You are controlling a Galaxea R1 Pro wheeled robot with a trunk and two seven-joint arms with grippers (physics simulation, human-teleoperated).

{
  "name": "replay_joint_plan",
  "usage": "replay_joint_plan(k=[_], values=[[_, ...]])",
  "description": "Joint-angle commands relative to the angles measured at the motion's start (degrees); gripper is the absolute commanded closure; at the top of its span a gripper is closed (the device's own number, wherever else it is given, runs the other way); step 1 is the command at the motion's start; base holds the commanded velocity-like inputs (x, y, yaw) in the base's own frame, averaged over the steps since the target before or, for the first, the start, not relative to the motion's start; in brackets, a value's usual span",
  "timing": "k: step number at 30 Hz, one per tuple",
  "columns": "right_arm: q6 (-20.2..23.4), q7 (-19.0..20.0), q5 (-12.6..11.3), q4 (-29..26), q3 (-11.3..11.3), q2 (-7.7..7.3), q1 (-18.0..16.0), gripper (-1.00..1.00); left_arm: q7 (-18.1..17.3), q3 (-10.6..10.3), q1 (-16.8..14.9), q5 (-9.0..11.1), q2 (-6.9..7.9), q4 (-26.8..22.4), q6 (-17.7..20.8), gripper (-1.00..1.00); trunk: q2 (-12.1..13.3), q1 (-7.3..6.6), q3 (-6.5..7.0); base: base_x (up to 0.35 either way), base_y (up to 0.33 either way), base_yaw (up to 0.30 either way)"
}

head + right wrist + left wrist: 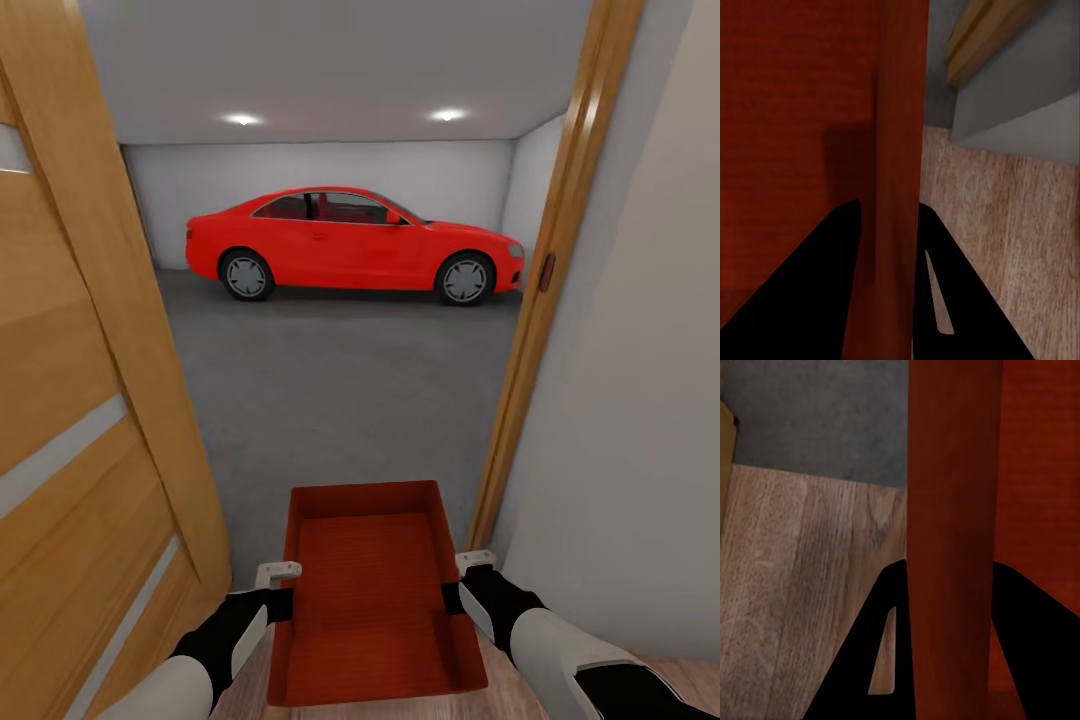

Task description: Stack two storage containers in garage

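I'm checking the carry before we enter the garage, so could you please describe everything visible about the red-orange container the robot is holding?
The storage container is a shallow, open-topped rectangular bin of smooth red-orange plastic, empty, with a faintly ribbed bottom. It is held level and lengthwise in front of the robot, at the doorway where wood planks meet the grey garage floor. The left gripper clamps its left wall and the right gripper its right wall, one finger inside and one outside.

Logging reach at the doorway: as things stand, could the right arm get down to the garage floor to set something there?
Probably not yet. The right gripper is shut on the container's wall, as is the left gripper, carrying the storage container over wood planks. The concrete floor lies ahead, with the doorway free between door and frame.
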Motion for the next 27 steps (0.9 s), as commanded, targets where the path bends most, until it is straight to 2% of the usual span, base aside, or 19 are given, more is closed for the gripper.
replay_joint_plan(k=[1, 12, 27], values=[[0.44, -0.09, 0.27, -0.15, 0.04, -0.03, -0.04, 1.0, 0.28, 0.38, 0.0, -0.6, -0.01, -0.12, 0.38, 1.0, -0.02, 0.0, -0.05, 0.05, 0.0, 0.0], [0.44, -0.1, 0.27, -0.15, 0.04, -0.03, -0.04, 1.0, 0.28, 0.34, -0.01, -0.6, -0.01, -0.12, 0.37, 1.0, -0.02, 0.0, -0.05, 0.131, 0.0, 0.0], [0.44, -0.11, 0.27, -0.15, 0.04, -0.03, -0.04, 1.0, 0.28, 0.36, 0.02, -0.6, -0.01, -0.12, 0.38, 1.0, -0.02, 0.0, -0.05, 0.011, 0.058, 0.0]])
